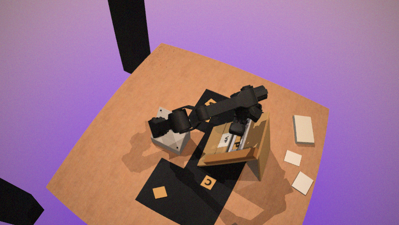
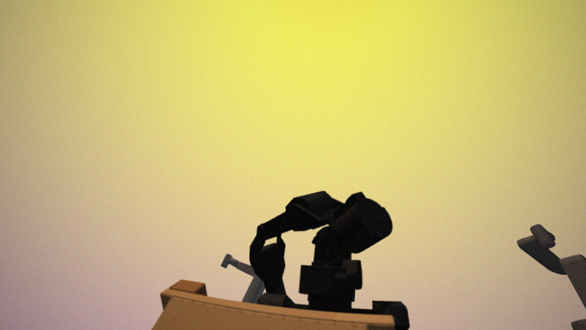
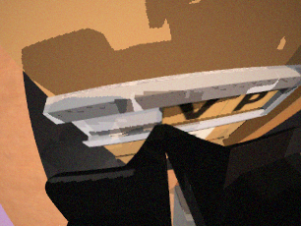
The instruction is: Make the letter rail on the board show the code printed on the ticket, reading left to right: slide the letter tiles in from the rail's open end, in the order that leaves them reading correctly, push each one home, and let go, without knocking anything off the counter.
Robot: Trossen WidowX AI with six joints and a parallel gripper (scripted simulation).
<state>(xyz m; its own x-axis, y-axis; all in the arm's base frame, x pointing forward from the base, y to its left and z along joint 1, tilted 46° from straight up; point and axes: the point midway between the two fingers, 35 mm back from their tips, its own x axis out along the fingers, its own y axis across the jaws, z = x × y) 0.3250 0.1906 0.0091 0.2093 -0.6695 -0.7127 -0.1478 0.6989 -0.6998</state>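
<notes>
A tilted wooden board (image 1: 259, 134) (image 2: 246, 315) carries a white ticket (image 1: 224, 139) printed VP and a grey letter rail (image 1: 244, 133) (image 3: 163, 93). A tan tile marked P (image 1: 237, 144) (image 3: 253, 100) sits in the rail. In the wrist view a tile marked V (image 3: 195, 109) sits next to it. My gripper (image 1: 236, 130) (image 3: 161, 130) is shut and empty, with its tips at the rail just behind the V tile. A tile marked C (image 1: 208, 182) and a blank tan tile (image 1: 159, 192) lie on a black mat (image 1: 181, 203). Another tile (image 1: 210, 102) is mostly hidden behind my arm.
Three white cards (image 1: 303, 129) (image 1: 292, 158) (image 1: 302, 182) lie near the counter's right edge. My grey base block (image 1: 170, 139) stands left of the board. A black pillar (image 1: 129, 33) rises beyond the far corner. The black mat (image 1: 208, 96) reaches under the arm.
</notes>
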